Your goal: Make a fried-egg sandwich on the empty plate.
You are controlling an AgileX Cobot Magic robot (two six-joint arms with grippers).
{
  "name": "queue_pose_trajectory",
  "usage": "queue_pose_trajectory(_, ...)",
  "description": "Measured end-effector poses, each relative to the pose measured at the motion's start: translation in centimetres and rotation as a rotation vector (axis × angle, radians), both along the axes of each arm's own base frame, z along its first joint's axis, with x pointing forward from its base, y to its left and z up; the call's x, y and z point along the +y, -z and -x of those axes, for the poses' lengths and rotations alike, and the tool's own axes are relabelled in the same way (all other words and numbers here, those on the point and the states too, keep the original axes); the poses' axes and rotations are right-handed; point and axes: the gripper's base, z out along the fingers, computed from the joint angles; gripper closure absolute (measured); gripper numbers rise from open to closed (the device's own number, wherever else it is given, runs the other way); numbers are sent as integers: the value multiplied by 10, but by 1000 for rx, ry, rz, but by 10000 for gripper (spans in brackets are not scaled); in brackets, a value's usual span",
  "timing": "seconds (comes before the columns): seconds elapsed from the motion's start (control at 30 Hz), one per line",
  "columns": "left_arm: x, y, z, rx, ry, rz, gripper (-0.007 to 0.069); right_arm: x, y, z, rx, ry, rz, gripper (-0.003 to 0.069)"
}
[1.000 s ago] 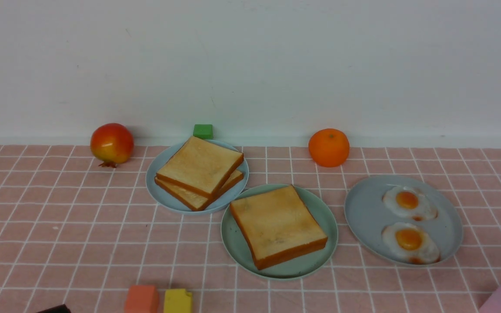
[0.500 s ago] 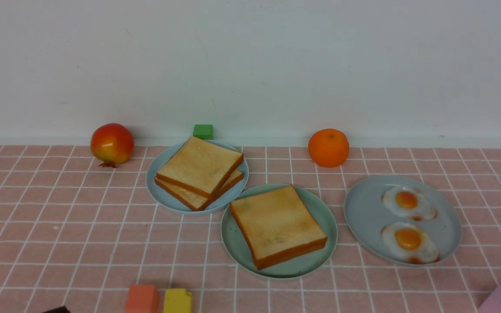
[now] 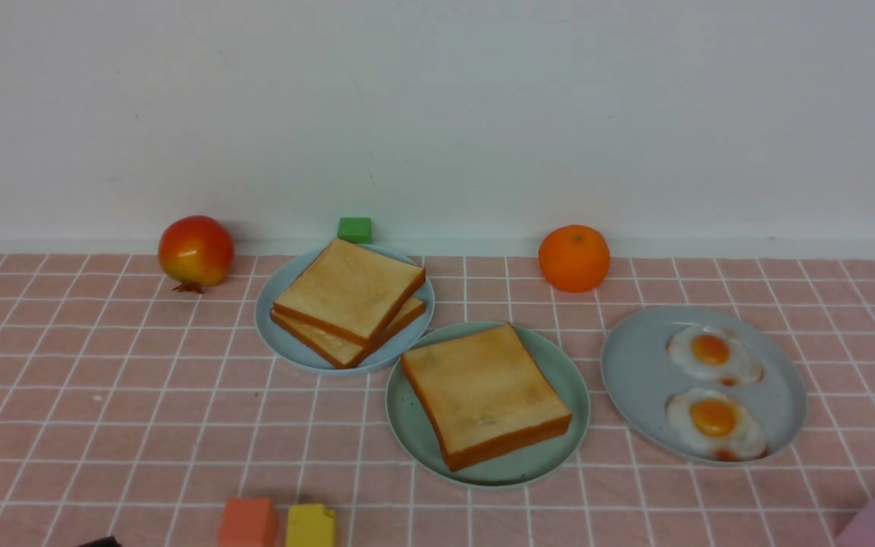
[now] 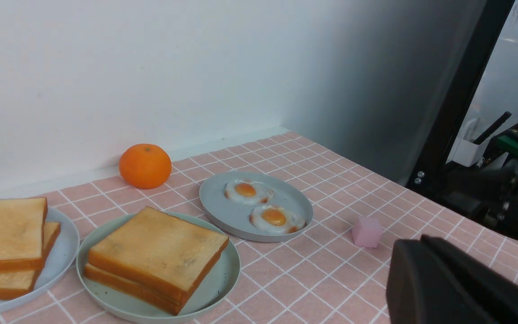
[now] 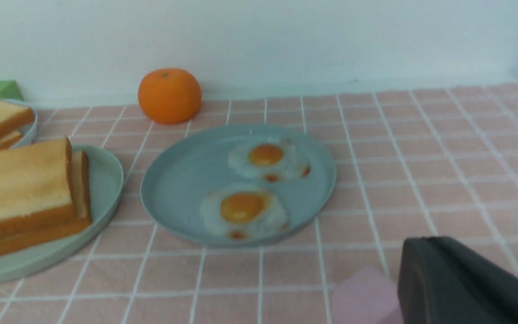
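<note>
At the left of the frame, spare toast (image 3: pixel 349 300) waits on a blue plate (image 3: pixel 278 334). In the middle, the sandwich (image 3: pixel 485 393) sits finished on the green plate (image 3: pixel 559 372), stacked so nothing slides. At the right lie two eggs (image 3: pixel 715 385); both grippers (image 4: pixel 457 288) (image 5: pixel 461 283) are squeezed together, holding nothing.
</note>
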Motion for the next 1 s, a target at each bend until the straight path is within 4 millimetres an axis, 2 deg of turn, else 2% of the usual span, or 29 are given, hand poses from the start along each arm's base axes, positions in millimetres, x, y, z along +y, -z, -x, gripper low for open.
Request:
queue_pose_trajectory(0.07, 0, 0, 0, 1, 0, -1, 613, -1, 10, 2, 85, 12, -12, 666)
queue_pose_trajectory(1.0, 0, 3, 0, 17, 5, -20, 613, -1, 10, 3, 89, 21, -18, 658)
